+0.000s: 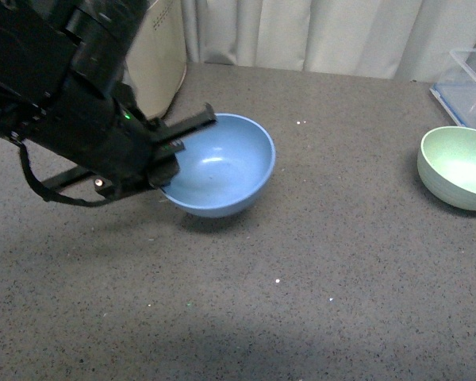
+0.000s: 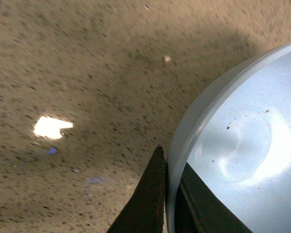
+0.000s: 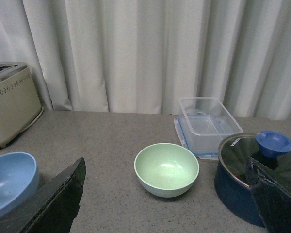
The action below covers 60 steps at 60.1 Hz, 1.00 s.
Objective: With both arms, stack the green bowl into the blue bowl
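Note:
The light blue bowl is tilted, its left rim pinched by my left gripper, with its base just above or touching the grey table. In the left wrist view the blue bowl has its rim between the two dark fingers. The pale green bowl stands upright at the right edge of the table. In the right wrist view the green bowl sits ahead of my open right gripper, whose fingers are wide apart and empty. The blue bowl also shows at that view's edge.
A cream toaster stands at the back left behind the left arm. A clear plastic container lies behind the green bowl. A dark blue pot with a glass lid stands beside the green bowl. White curtains close off the back.

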Each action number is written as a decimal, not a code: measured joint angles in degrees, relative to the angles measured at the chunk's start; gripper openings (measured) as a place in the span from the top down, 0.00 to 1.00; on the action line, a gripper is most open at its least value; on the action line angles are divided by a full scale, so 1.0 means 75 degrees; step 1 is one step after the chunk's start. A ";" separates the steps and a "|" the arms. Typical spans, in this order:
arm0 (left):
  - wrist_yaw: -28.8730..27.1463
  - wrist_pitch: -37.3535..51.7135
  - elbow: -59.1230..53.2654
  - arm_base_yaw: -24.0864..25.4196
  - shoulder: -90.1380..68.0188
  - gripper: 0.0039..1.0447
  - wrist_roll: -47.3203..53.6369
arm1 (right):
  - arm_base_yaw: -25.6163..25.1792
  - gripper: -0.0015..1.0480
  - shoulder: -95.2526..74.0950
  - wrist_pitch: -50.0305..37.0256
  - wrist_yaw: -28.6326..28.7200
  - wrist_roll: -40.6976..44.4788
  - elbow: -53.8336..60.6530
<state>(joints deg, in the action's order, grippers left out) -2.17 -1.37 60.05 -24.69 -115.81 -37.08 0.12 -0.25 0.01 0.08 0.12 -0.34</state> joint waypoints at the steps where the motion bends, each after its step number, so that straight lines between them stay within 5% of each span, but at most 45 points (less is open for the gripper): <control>1: -0.0020 -0.0009 0.0000 -0.0082 -0.0015 0.96 0.0006 | 0.0000 0.09 0.0000 0.0000 0.0000 0.0000 0.0000; 45: 0.0274 -0.0449 0.0300 -0.0647 -0.0347 0.96 0.0108 | 0.0000 0.09 0.0000 0.0000 0.0000 0.0000 0.0000; 60: 0.0332 -0.0414 0.0306 -0.0571 -0.0347 0.56 0.0047 | 0.0000 0.09 0.0000 0.0000 0.0000 0.0000 0.0000</control>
<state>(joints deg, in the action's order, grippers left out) 0.32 -4.47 62.35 -28.97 -118.41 -36.73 0.12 -0.25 0.01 0.08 0.12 -0.34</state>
